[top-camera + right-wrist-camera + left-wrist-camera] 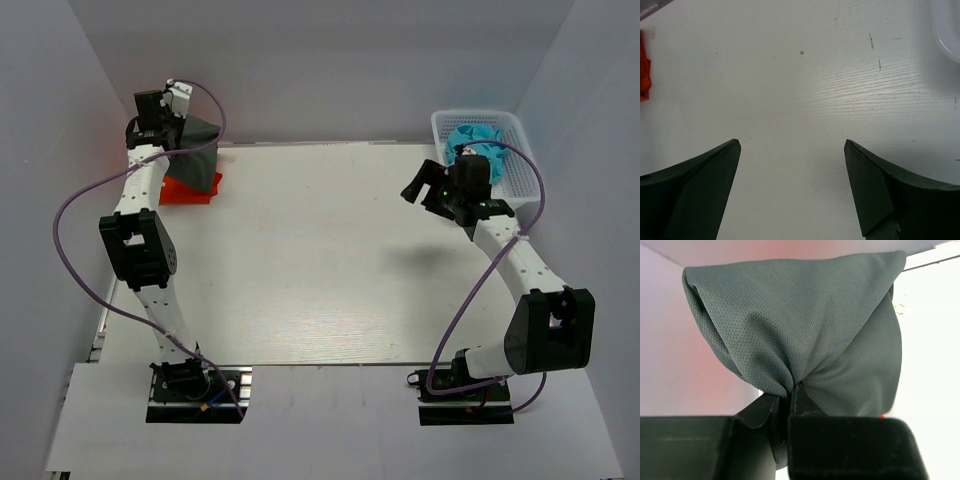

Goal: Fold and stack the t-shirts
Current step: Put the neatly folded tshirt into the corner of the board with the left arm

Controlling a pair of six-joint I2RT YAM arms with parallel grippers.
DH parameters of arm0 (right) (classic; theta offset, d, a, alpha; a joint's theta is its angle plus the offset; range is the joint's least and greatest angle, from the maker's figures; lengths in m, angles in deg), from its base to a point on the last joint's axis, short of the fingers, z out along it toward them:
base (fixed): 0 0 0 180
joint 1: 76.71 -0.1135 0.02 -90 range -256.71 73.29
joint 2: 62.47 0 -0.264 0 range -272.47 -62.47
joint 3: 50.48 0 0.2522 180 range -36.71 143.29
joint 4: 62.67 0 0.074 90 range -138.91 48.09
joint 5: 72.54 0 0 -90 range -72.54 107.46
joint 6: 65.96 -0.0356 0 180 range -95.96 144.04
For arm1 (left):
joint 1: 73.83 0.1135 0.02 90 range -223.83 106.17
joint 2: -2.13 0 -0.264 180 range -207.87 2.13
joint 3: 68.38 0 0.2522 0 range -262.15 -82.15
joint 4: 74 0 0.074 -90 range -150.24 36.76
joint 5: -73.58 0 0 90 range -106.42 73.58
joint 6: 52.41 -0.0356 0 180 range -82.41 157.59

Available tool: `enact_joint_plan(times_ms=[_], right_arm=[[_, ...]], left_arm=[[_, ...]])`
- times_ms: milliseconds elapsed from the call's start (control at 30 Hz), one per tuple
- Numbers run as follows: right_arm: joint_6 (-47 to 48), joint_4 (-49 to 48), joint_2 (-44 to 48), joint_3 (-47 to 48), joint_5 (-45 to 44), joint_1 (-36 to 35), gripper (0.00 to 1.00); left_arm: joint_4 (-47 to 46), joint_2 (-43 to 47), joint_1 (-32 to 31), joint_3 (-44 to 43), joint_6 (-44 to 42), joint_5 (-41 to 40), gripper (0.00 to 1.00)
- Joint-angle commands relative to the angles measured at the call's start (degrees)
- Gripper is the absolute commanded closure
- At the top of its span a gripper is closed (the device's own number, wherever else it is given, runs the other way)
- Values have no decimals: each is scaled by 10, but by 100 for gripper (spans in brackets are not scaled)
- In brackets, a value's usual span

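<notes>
Stacking, seemingly: left gripper clenches the grey shirt above the orange shirt at ten o'clock; next, lower squarely and release. Right gripper gapes empty.

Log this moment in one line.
left gripper: shut on grey t-shirt, hanging | orange t-shirt: on table, far-left | right gripper: open, empty

Bright even light, soft shadows on table; left wrist view bg blown out, foreground sharp

Left end effector pinched nearly closed, arm stretched forward; right end effector spread wide.
</notes>
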Motion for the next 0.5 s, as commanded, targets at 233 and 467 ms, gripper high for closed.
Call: enact_joint_plan(times_ms=[233, 467], right_arm=[[-6, 16, -6, 58, 3, -1, 10], [-12, 20, 2, 52, 2, 1, 10]], left_arm=[[-69, -72, 54, -56, 102, -42, 0], [-45, -81, 66, -112, 141, -86, 0]])
